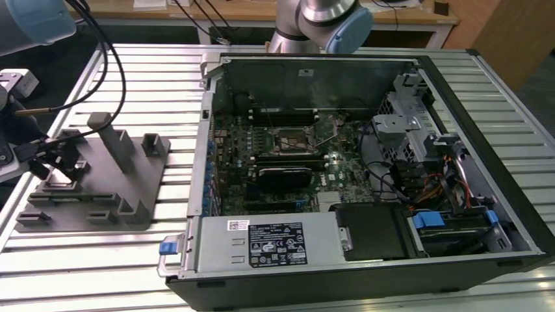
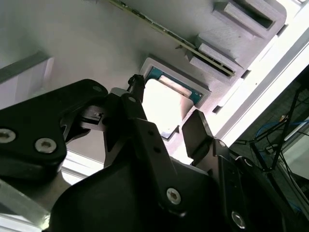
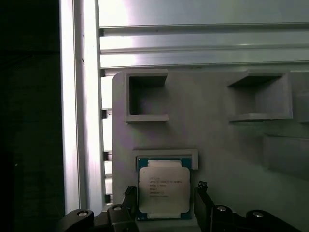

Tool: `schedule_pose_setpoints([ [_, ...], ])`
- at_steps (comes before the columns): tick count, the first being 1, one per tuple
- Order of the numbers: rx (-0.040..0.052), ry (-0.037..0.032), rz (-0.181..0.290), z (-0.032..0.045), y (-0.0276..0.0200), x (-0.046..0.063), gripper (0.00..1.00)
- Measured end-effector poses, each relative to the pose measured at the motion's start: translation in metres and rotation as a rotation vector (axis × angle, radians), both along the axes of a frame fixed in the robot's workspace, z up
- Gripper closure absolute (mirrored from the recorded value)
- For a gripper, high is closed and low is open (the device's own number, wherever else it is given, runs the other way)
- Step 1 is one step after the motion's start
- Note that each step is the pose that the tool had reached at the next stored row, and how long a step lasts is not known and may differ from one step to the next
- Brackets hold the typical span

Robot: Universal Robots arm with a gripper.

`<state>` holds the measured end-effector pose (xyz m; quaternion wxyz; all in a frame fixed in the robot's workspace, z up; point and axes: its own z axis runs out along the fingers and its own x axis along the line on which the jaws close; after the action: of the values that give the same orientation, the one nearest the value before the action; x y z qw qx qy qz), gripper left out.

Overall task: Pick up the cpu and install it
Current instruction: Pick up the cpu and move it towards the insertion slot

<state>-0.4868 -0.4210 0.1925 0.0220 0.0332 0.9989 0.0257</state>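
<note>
In the first wrist view the cpu point(image 3: 164, 189) lies flat in a pocket of the grey holder point(image 3: 217, 135), between the 2 fingers point(image 3: 203, 205). They stand apart, 1 just beside each edge. In the second wrist view the chip glares white in that gap. The exterior view adds the gripper point(image 1: 54, 164) over the holder on the desk point(image 1: 113, 260), well apart from the open computer case point(image 1: 485, 130) and its socket point(image 1: 289, 138).

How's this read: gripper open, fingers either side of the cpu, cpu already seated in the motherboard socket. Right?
Not quite. The cpu is not in the motherboard socket; it lies in a recess of the grey holder tray, as the first wrist view shows. The gripper is open, fingers either side of the cpu.
</note>
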Motion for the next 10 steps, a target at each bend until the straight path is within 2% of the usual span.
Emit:
schedule_pose_setpoints([
  [10,0.0001,-0.0002,0.0,-0.0035,0.0021,-0.0001,0.41],
])
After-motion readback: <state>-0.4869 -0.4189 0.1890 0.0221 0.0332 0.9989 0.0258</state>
